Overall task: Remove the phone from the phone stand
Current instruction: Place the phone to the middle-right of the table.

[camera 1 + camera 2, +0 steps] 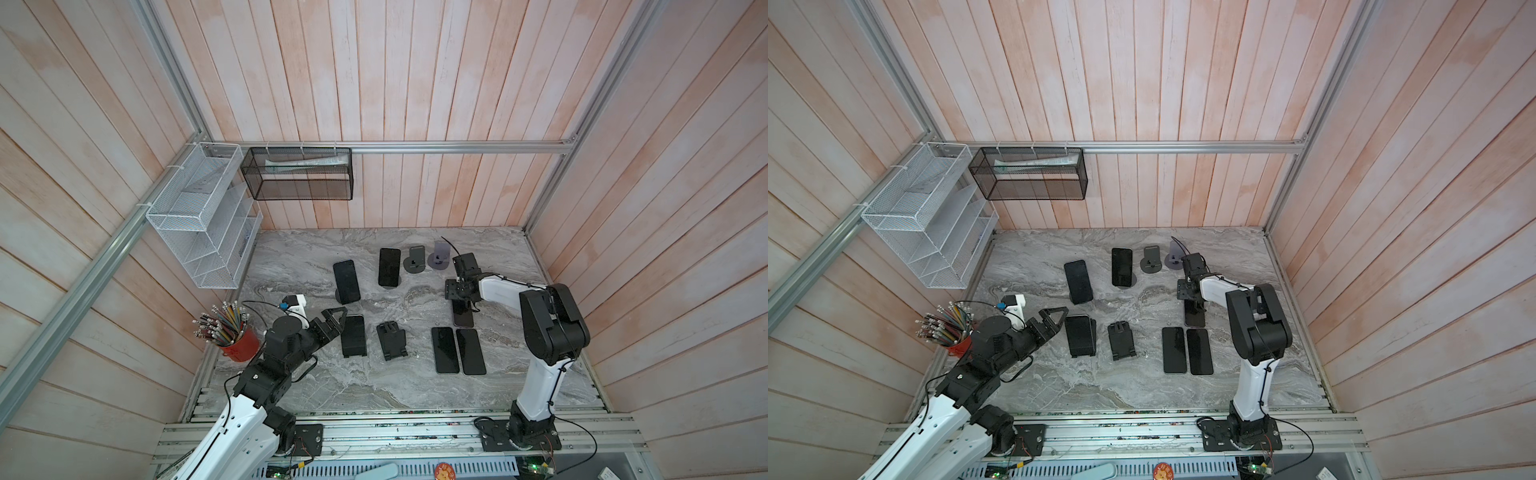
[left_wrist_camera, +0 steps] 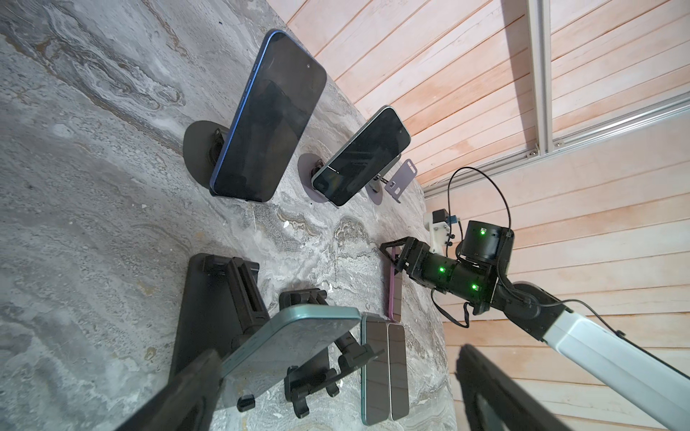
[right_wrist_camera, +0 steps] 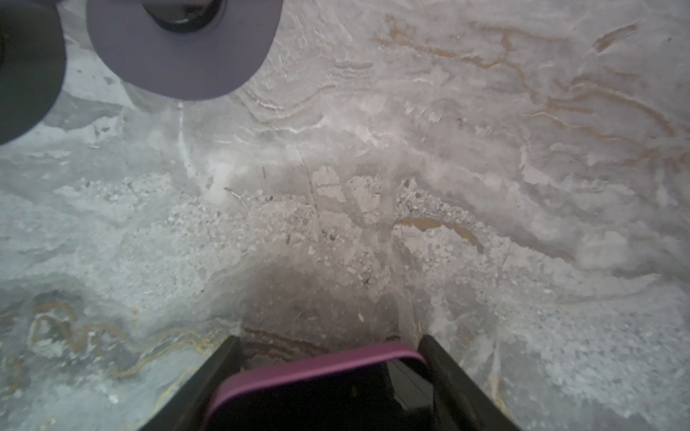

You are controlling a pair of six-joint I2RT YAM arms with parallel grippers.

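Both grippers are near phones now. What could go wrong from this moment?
1. The left gripper is open close to the teal phone on the black folding stand; closing off-centre could tip or drag the stand.
2. The right gripper is opening low around the pink-edged phone, close to two dark phones lying flat; it may knock them.
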